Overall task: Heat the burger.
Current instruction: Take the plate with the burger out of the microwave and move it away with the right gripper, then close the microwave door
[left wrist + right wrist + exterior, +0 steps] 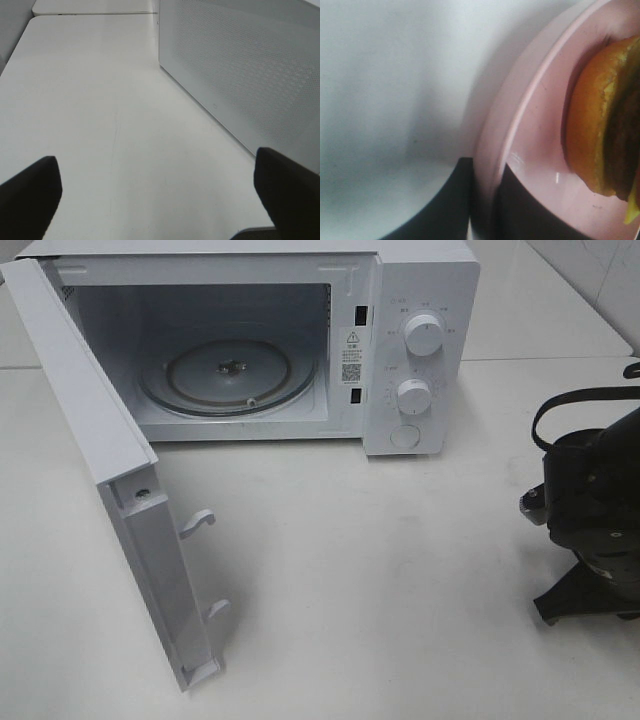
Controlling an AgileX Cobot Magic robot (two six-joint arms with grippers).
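The right gripper (482, 200) is seen in its wrist view with its dark jaws nearly closed on the rim of a pink plate (530, 150), one jaw at each face of the rim. The burger (605, 120) rests on that plate, close to the pinched edge; only part of its brown bun, dark patty and a corner of yellow cheese is shown. In the high view the right arm (595, 510) is found at the right edge of the table (400, 590), but neither plate nor burger can be made out there.

The left gripper (155, 195) is held wide open with nothing between its fingers (30, 195), low over bare table beside the perforated outer face of the open microwave (420, 340) door.

The microwave door (110, 470) is swung fully open and the glass turntable (230, 375) lies bare in the cavity.

The step in hand is judged to be the carrying of the plate to the cavity. The plate should be kept level, since it is gripped at one edge only and the burger could slide or tip. It should be brought in over the lower lip of the opening, clear of the open door, and set down centred on the turntable.

How much of the plate is gripped cannot be told, nor whether it is lifted or resting on the table.
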